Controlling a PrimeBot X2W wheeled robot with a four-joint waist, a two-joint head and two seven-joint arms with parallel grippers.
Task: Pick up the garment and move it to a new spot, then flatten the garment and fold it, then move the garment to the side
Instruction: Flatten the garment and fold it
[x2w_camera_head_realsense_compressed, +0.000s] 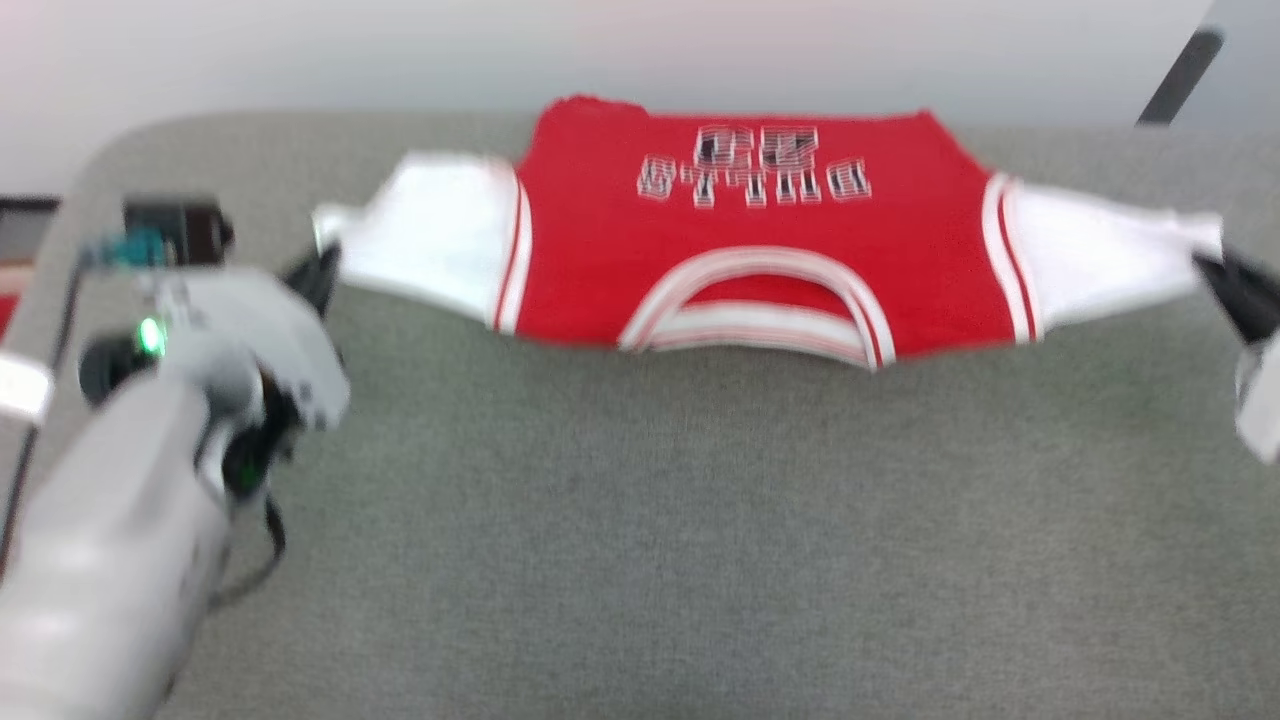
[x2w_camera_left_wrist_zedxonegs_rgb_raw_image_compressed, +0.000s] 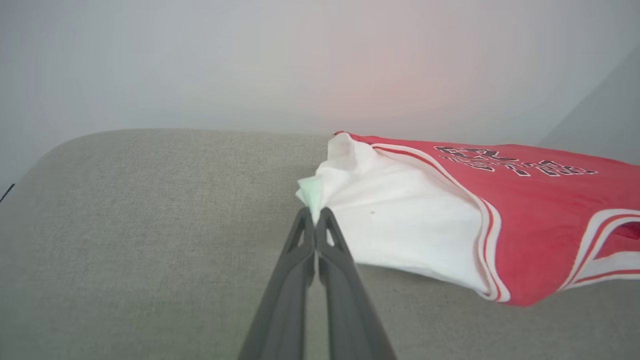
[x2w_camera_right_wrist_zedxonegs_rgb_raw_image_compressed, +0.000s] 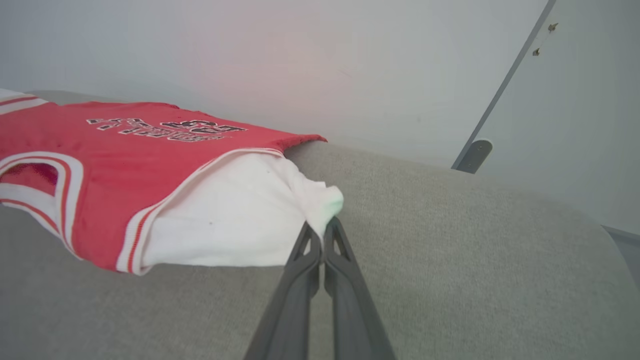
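My left end effector (x2w_camera_left_wrist_zedxonegs_rgb_raw_image_compressed: 316, 216) and right end effector (x2w_camera_right_wrist_zedxonegs_rgb_raw_image_compressed: 324, 229) each clench a white sleeve tip, holding the red garment (x2w_camera_head_realsense_compressed: 760, 250) spread wide over the far side of the grey counter (x2w_camera_head_realsense_compressed: 700, 520), its black white-outlined lettering too blurred to read.

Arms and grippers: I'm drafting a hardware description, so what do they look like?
The left arm is a pale grey rounded shell with a green light at the wrist and a black cable looping beside it. The left gripper and right gripper each have two long, dark grey fingers with triangular cut-outs near the tips.
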